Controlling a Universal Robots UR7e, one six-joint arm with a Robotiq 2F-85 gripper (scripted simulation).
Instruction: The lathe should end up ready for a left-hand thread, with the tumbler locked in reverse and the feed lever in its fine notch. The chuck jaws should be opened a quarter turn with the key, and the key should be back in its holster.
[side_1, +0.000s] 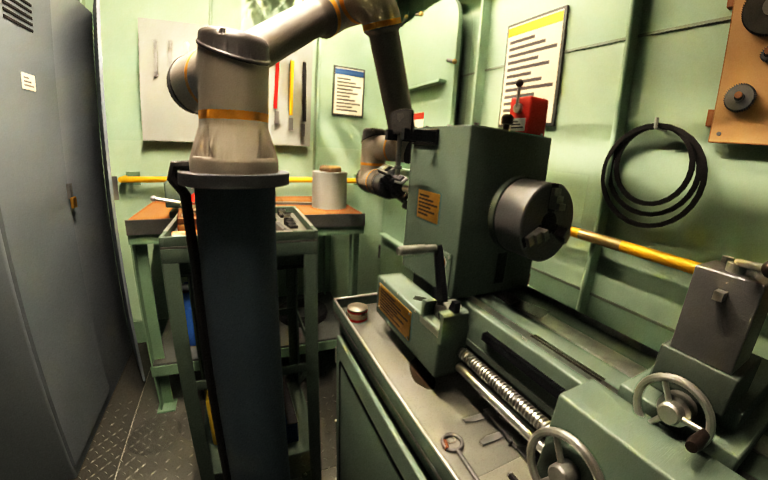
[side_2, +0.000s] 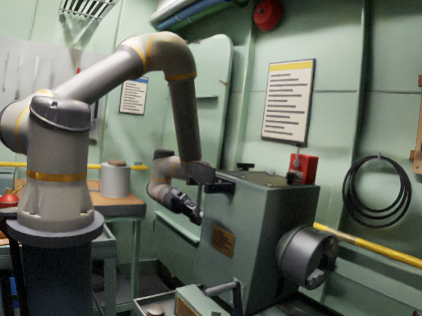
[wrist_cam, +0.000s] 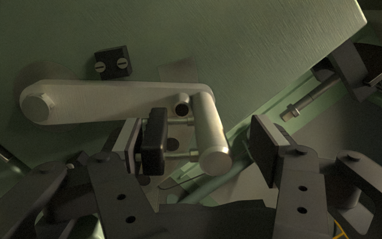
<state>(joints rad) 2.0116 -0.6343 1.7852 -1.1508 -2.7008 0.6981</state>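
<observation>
The tumbler lever (wrist_cam: 112, 100), a flat grey arm pivoted on a hex bolt, lies across the end face of the headstock (side_1: 470, 198), and its round handle (wrist_cam: 210, 132) with a black latch block (wrist_cam: 153, 141) sits between my fingers. The chuck key (side_1: 399, 150) hangs in its black holster (side_1: 416, 136) at the headstock's top corner. The chuck (side_1: 532, 218) faces the bed. The feed lever (side_1: 433, 266) stands on the front of the lathe. My gripper (wrist_cam: 202, 146) (side_1: 396, 184) (side_2: 192, 210) is at the headstock's end, open around the tumbler handle and holding nothing.
Behind the arm a workbench (side_1: 249, 215) carries a grey cylinder (side_1: 329, 188), and a tool board hangs on the wall. A grey cabinet (side_1: 51, 226) lines the left side. The arm's pedestal (side_1: 240, 328) stands in front. The carriage and handwheels (side_1: 674, 407) fill the lower right.
</observation>
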